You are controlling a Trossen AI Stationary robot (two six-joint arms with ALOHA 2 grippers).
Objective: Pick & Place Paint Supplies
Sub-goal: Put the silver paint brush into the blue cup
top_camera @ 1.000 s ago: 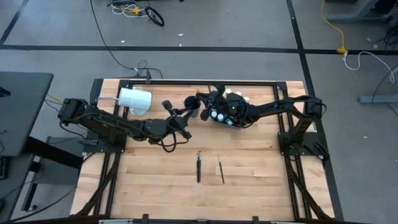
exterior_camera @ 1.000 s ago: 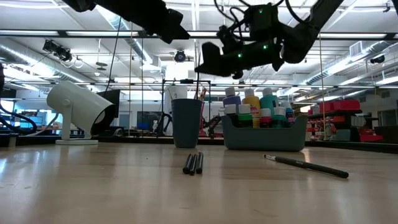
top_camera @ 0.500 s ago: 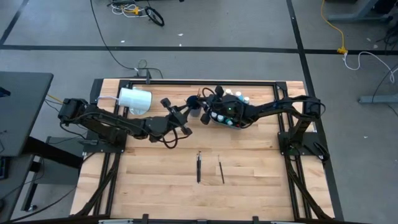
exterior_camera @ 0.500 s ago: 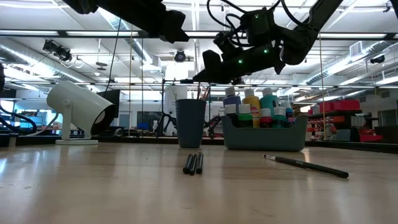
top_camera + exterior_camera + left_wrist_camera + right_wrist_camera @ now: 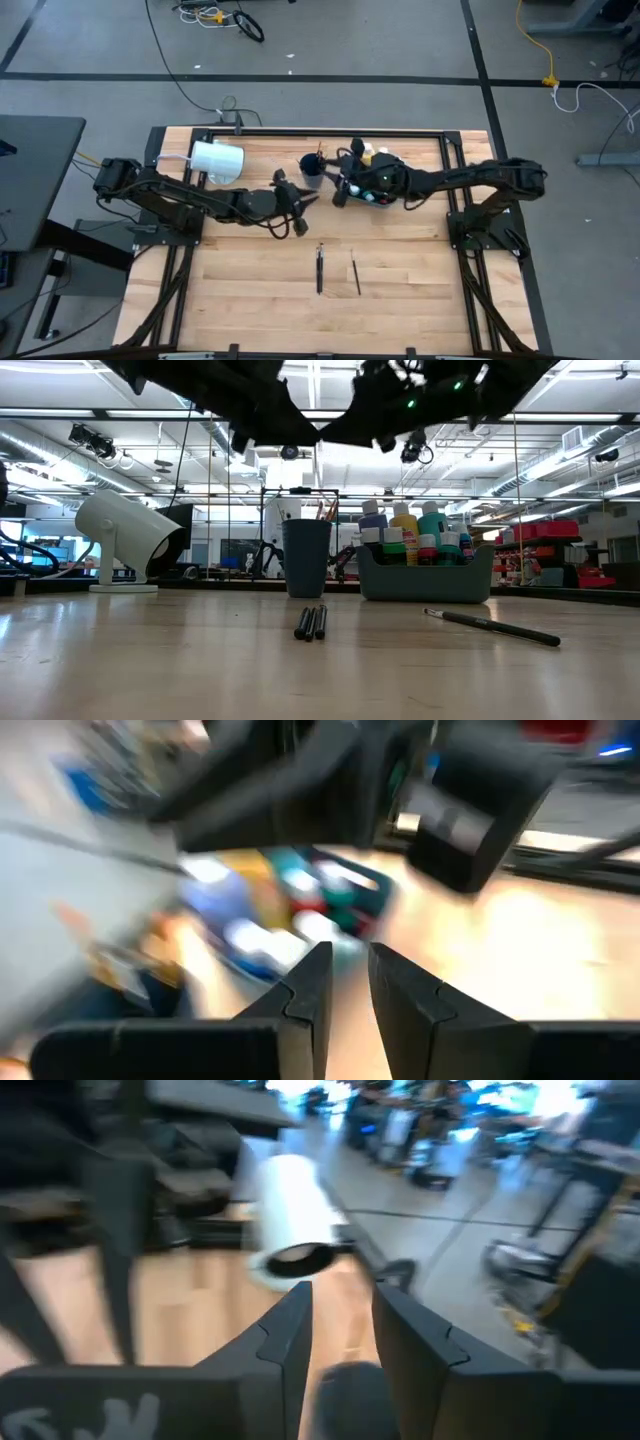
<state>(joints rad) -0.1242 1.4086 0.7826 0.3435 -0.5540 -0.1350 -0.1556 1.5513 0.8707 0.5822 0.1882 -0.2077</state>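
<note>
Right hand [image 5: 337, 192] now pulled back from above the dark cup [image 5: 311, 172], fingers parted, empty; likely a brush just dropped in. Left hand [image 5: 300, 200] close beside, slightly open, empty. Four brushes [image 5: 320, 268] left on the near surface [image 5: 400, 290]; bottles [image 5: 405, 530] in the bin [image 5: 425, 580].

My desk [image 5: 250, 290] is pale wood planks, smooth with a soft sheen. The bin [image 5: 425, 575] looks like matt grey-blue plastic, same for the dark cup [image 5: 304, 557]. Paint bottles [image 5: 405, 530] are glossy plastic with white caps. The white cylinder [image 5: 125, 535] is smooth matt plastic. My fingers [image 5: 310, 995] are matt black plastic, and the brushes [image 5: 311, 622] have a slight shine.
</note>
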